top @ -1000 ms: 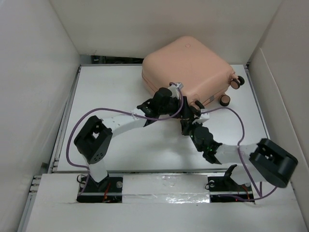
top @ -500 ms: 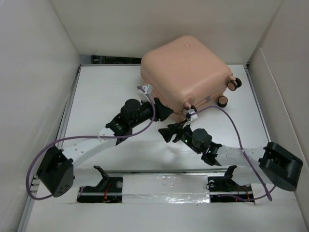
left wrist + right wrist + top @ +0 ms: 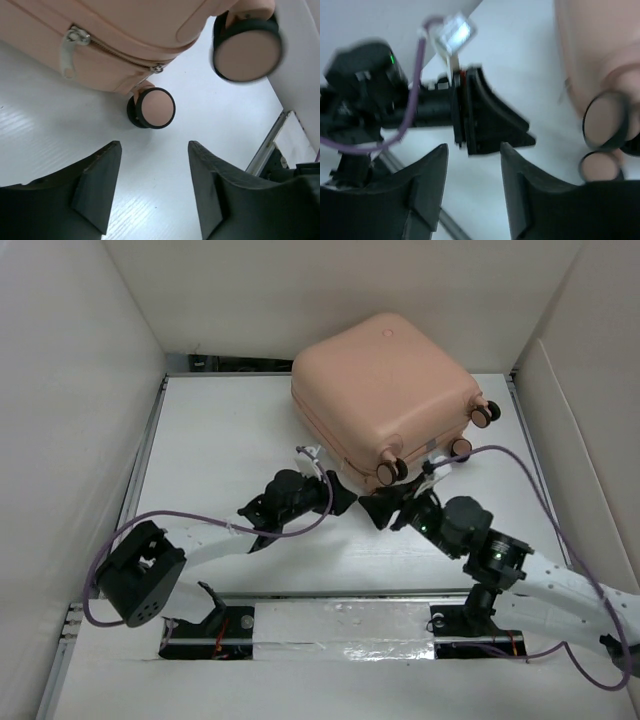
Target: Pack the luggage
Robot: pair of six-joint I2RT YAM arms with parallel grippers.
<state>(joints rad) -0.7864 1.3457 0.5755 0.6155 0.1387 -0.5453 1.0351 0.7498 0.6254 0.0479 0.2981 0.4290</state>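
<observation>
The luggage point(image 3: 385, 385) is a peach-pink hard-shell suitcase lying shut at the back of the white table point(image 3: 220, 430), its wheels point(image 3: 390, 470) facing the arms. In the left wrist view its zipped seam and zipper pull point(image 3: 67, 50) show above a wheel point(image 3: 152, 107). My left gripper point(image 3: 345, 498) stands open and holds nothing, just in front of the suitcase's near corner. My right gripper point(image 3: 372, 510) is open too, tip to tip with the left one, a little short of the wheels. In the right wrist view the left gripper point(image 3: 490, 125) lies straight ahead of the right gripper point(image 3: 474, 147).
White walls point(image 3: 80, 390) enclose the table on the left, back and right. A metal rail point(image 3: 277, 137) runs along the table's edge. Purple cables point(image 3: 510, 455) loop off both arms above the table.
The left gripper has drawn back from the suitcase's front seam toward the left. The right gripper, shut a second ago, has opened. The left arm's elbow swung left and low.
</observation>
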